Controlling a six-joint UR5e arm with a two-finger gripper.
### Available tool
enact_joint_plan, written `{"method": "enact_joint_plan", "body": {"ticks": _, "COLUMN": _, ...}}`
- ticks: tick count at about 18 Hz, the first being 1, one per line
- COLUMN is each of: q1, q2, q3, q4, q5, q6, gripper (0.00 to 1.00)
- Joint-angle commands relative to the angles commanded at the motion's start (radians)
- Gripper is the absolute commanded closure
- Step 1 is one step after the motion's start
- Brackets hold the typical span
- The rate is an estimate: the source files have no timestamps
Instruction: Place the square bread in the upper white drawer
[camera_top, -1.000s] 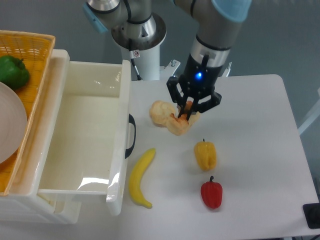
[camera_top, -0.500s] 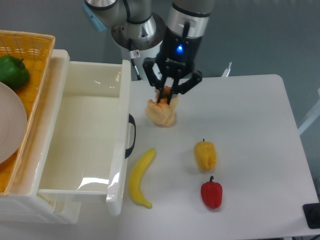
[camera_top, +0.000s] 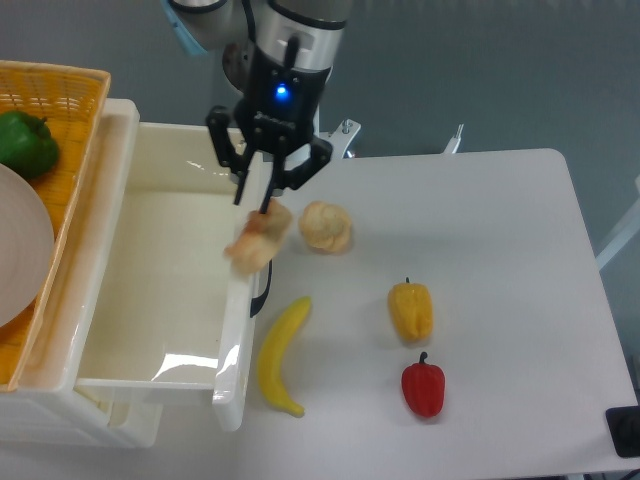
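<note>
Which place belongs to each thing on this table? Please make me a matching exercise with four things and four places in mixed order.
Things:
1. flat tan square bread
2. round cream bun
3. long yellow banana
4. glossy red pepper

Places:
A. nearest the table's front edge, right of the banana
B. falling from the jaws over the front wall of the upper white plastic drawer
C. on the table beside the drawer front, below the handle
D. on the table just right of the falling bread

Pairs: 1-B, 2-D, 3-C, 4-A

Grey arm (camera_top: 300, 25), black gripper (camera_top: 264, 196), blue light, pale-blue joint caps
</note>
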Motion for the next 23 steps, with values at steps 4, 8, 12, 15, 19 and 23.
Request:
{"method": "enact_joint_plan", "body": {"ticks": 4, "q1": -0.011, "q2": -0.002, "q3": -0.002, "q4": 0.000, "q5": 0.000, "q6": -0.006, "gripper": 0.58}}
{"method": "enact_joint_plan", "body": {"ticks": 8, "q1": 0.015, "q2": -0.003, "q3": -0.012, "q4": 0.002, "q5": 0.005, "q6": 0.003, "gripper": 0.58}}
{"method": "enact_joint_plan", "body": {"ticks": 12, "q1": 0.037, "q2": -0.006, "q3": -0.015, "q4": 0.005, "q5": 0.009, "q6": 0.006, "gripper": 0.50}}
{"method": "enact_joint_plan", "body": {"ticks": 15, "q1": 0.057, "q2": -0.014, "q3": -0.017, "q4": 0.005, "q5": 0.017, "q6": 0.067, "gripper": 0.46}}
{"method": "enact_joint_plan", "body": {"ticks": 19, "q1": 0.121, "q2": -0.046, "q3": -0.029, "q4": -0.002, "q5": 0.050, "q6": 0.223, "gripper": 0.11}}
{"method": "enact_joint_plan", "body": {"ticks": 23, "q1": 0.129, "q2": -0.063, "q3": -0.107, "q4": 0.005, "q5": 0.221, "q6": 0.453, "gripper": 0.01}}
